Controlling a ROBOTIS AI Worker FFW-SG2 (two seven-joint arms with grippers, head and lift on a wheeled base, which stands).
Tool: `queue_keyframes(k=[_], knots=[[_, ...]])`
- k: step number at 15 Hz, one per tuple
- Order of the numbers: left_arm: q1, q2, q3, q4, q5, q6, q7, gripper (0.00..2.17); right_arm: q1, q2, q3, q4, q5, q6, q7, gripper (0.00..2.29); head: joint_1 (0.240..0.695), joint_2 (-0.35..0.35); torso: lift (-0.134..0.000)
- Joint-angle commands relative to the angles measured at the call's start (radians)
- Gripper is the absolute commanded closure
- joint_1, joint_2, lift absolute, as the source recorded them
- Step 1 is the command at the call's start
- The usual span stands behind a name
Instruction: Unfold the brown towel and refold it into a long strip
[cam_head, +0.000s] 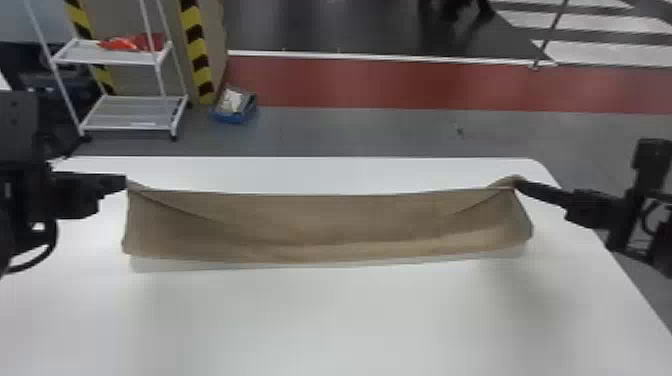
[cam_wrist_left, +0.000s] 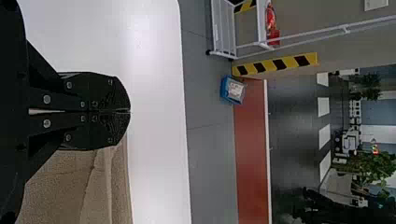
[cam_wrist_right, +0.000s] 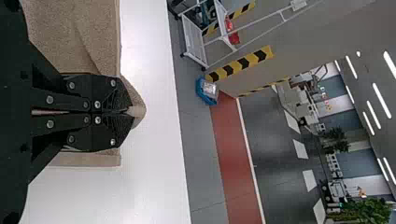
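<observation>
Brown towel (cam_head: 320, 220): stretched sideways over the white table (cam_head: 350, 320). Above the table's left side, left gripper (cam_head: 125, 182) clamped on one end of it. Beyond the table, left to right: white rack (cam_head: 125, 128) with a red thing (cam_head: 132, 43) on its upper shelf, black-and-yellow stripes (cam_head: 197, 50), blue box (cam_head: 231, 118), red floor band (cam_head: 380, 82). Above the table's right side, right gripper (cam_head: 518, 184) pinching the other end.

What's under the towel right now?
Shaded table shows along the near edge of the towel. The rest underneath is covered, so I can't say whether anything lies there. The left claw and right claw pinch its far corners.
</observation>
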Motion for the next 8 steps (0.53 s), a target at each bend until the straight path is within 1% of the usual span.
queue_keyframes(k=[1,3,4,5,6,7,8], knots=[[-0.022,0.007,-0.026,0.059,-0.003,-0.05,0.007,1.95,-0.021,0.001,0.038,0.056,0.006,-0.046,-0.02,1.49,0.695,-0.06,-0.123],[-0.043,0.003,-0.059,0.114,-0.028,-0.086,0.022,1.92,-0.028,0.002,0.07,0.087,0.013,-0.092,-0.041,1.43,0.695,-0.055,-0.123],[-0.054,0.003,-0.072,0.149,-0.028,-0.117,0.027,1.86,-0.036,0.002,0.087,0.102,0.013,-0.113,-0.047,1.43,0.695,-0.053,-0.123],[-0.071,0.0,-0.085,0.192,-0.028,-0.154,0.032,1.86,-0.051,0.002,0.104,0.13,0.014,-0.141,-0.055,1.43,0.695,-0.051,-0.123],[-0.092,0.0,-0.1,0.23,-0.029,-0.157,0.047,1.84,-0.07,0.001,0.119,0.156,0.019,-0.156,-0.069,1.43,0.695,-0.05,-0.123],[-0.102,0.0,-0.114,0.257,-0.029,-0.185,0.067,1.73,-0.079,0.001,0.133,0.176,0.02,-0.184,-0.083,1.22,0.695,-0.049,-0.123],[-0.105,-0.003,-0.118,0.278,-0.029,-0.218,0.072,1.73,-0.097,-0.001,0.15,0.211,0.025,-0.227,-0.083,1.09,0.693,-0.048,-0.123]])
